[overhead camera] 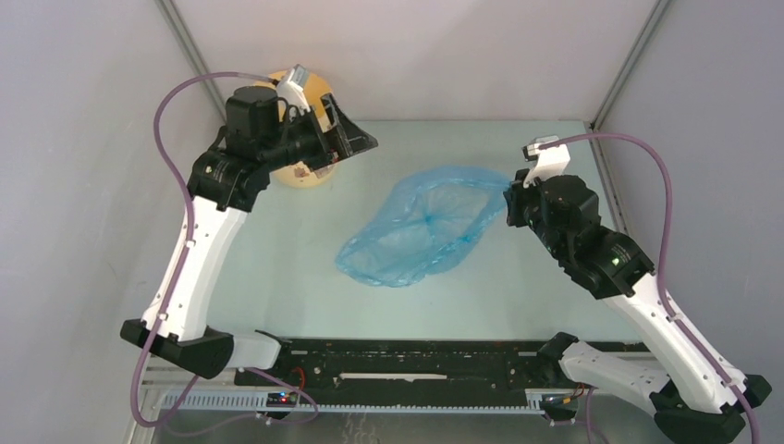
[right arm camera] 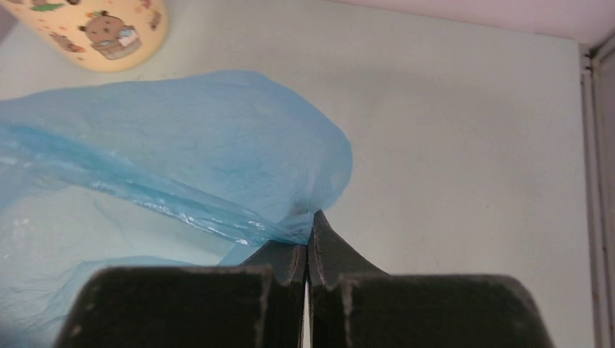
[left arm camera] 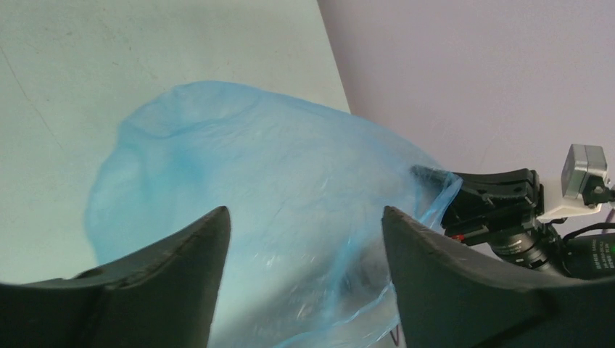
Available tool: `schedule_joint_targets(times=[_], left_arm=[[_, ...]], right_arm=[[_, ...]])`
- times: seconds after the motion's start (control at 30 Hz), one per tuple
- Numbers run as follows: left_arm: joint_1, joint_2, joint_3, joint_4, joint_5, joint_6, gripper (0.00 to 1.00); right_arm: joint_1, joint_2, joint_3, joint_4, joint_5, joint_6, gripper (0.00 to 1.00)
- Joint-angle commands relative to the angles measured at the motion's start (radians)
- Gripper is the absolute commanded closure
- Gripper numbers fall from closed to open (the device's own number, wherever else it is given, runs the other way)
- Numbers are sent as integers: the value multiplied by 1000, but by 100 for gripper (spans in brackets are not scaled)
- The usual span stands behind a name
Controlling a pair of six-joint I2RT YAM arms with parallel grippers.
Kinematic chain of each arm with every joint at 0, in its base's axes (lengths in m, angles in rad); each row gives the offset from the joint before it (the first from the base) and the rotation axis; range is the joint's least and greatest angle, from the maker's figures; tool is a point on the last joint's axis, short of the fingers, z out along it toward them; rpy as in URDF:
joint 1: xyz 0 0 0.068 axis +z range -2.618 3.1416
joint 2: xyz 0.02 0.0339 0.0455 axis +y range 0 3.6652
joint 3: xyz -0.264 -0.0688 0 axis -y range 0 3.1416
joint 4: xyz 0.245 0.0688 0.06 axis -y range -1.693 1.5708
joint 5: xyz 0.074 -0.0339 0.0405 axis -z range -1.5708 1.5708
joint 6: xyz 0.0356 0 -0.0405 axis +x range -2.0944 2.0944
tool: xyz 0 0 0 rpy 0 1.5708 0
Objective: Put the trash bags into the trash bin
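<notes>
Nearest the arm bases, the pale green table [overhead camera: 277, 296] that I am watching from my remote station has the light-blue trash bag [overhead camera: 421, 227] held up above it. The bag hangs spread out over mid-table, wrinkled and glossy, wholly outside the bin.

My right gripper [right arm camera: 310, 223] sits at the bag's right-hand edge. Its jaws are pressed together, with a bunched fold of the blue film pinched between the tips. From that pinch the film fans out leftward, raised near the grip and hanging over the table farther off.

Beyond the bag, toward the far left, my left gripper [left arm camera: 304, 216] hangs just to the right of the bin. Its jaws are spread wide with nothing between them, and they are well apart from the bag. Its wrist camera looks through the gap and across the bag to the right gripper on the other side.

Farthest back, the trash bin [right arm camera: 94, 32], a small pale-yellow bucket printed with cartoon animals, stands on the table at its far left, well apart from the bag. In the overhead view the left arm [overhead camera: 199, 250] crosses over the bin's mouth, so I cannot tell what, if anything, is inside it.
</notes>
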Motion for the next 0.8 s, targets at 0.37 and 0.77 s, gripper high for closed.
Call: schedule_joint_targets(times=[0.37,0.77], left_arm=[[227,25,53,-210,-637,-150,14],[349,348,218,-209,-712,-357,4]], right_arm=[[-37,-14,123,-114,113,-2,100],[-58,-83,149,-125,143,-21,100]])
